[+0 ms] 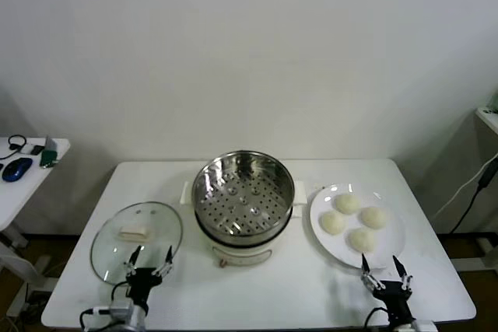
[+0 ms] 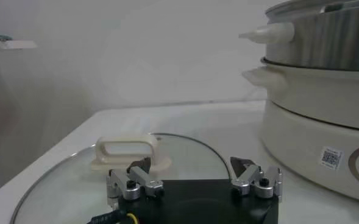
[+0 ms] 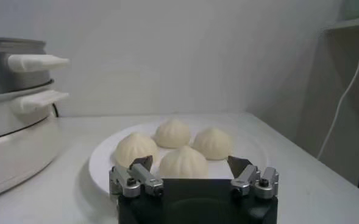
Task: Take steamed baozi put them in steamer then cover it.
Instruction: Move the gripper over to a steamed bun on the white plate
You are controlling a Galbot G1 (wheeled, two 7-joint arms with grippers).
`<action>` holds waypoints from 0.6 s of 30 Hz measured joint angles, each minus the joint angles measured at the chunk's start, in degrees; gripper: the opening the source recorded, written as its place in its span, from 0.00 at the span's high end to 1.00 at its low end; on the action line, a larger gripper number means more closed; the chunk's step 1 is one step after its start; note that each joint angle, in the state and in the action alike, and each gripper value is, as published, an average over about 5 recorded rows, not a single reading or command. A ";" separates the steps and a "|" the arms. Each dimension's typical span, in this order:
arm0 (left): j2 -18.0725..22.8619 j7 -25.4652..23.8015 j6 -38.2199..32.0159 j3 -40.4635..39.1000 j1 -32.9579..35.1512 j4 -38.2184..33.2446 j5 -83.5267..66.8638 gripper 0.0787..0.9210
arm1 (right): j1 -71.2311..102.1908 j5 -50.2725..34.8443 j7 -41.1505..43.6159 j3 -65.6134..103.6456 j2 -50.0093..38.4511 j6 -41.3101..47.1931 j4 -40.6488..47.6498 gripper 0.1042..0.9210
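Four steamed baozi (image 1: 355,221) sat on one white plate (image 1: 394,245) on the tabletop (image 1: 257,293), right of the one steamer (image 1: 243,194). One cover (image 1: 136,242) lay flat to the steamer's left. Two hands waited at the near edge, the left hand (image 1: 150,257) over the cover's rim and the right hand (image 1: 382,267) by the plate, both wide open and holding nothing. Both arms were cut off below.
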State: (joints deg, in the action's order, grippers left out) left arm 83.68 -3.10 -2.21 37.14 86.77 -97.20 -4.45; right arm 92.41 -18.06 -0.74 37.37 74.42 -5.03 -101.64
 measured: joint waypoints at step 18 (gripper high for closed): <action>-1.32 -0.20 -0.45 0.24 0.23 -1.14 -0.75 0.12 | -28.65 3.68 9.78 -14.73 -25.01 18.54 7.77 0.12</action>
State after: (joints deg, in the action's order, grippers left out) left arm 82.35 -3.30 -2.67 37.38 87.01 -98.34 -5.20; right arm 63.76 -14.38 9.04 22.64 49.41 13.51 -93.87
